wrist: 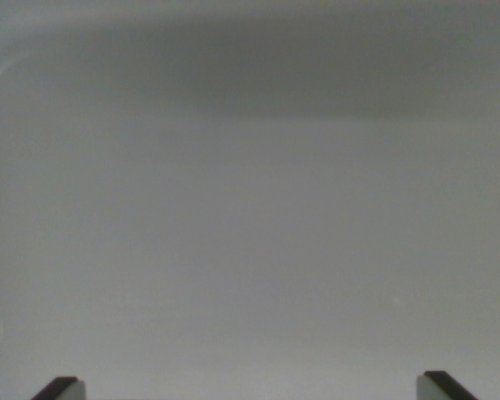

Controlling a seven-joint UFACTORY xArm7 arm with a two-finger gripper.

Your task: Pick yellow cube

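No yellow cube showed anywhere in the wrist view, so the direction from the gripper [254, 390] to it could not be told; that was the relation the coming move depended on, and it was missing. The fingertips [62, 387] stood at the bottom corners of the frame, spread wide apart, with nothing between them; the gripper held nothing. Ahead lay only a bare grey surface [250, 250], blurred, with a darker band [258, 75] across the top; likely the arm had to search before approaching.
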